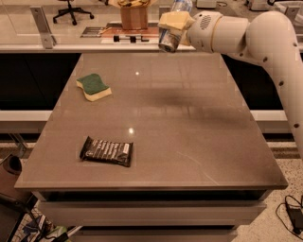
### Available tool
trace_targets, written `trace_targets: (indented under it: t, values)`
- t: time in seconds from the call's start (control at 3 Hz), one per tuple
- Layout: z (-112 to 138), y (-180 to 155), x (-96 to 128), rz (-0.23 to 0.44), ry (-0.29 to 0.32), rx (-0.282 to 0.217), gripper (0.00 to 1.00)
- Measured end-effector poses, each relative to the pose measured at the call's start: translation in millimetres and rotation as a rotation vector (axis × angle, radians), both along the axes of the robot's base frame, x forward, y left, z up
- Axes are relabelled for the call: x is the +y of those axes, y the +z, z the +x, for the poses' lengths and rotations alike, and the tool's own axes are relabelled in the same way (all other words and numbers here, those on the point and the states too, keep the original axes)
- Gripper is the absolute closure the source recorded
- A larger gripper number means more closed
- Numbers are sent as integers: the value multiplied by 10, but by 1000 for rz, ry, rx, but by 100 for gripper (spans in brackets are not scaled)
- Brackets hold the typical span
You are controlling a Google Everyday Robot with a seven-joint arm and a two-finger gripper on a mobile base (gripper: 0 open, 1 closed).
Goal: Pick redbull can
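Observation:
The redbull can (171, 34) is a slim silver-and-blue can held tilted in the air above the far edge of the grey table (189, 142), its bottom end facing the camera. My gripper (174, 21) is at the top middle of the camera view, on the end of the white arm coming in from the right, and is shut on the can. The tan fingers (176, 20) wrap around the can's middle. The can's top end runs out of view at the upper edge.
A green-and-yellow sponge (93, 86) lies at the table's far left. A dark snack bar wrapper (106, 151) lies at the near left. A counter with a brown box (134, 15) stands behind the table. An office chair (71, 9) stands far back left.

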State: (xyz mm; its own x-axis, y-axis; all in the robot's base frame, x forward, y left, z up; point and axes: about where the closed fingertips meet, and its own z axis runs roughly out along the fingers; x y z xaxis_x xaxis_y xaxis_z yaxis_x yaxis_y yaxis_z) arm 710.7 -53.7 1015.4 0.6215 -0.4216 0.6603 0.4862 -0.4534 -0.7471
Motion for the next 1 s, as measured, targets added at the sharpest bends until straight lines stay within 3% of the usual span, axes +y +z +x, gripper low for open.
trace_targets:
  t: [0.67, 1.0]
  values:
    - [-73, -115, -29, -173, -17, -191, 100]
    - [-36, -192, -51, -257, -46, -262, 100]
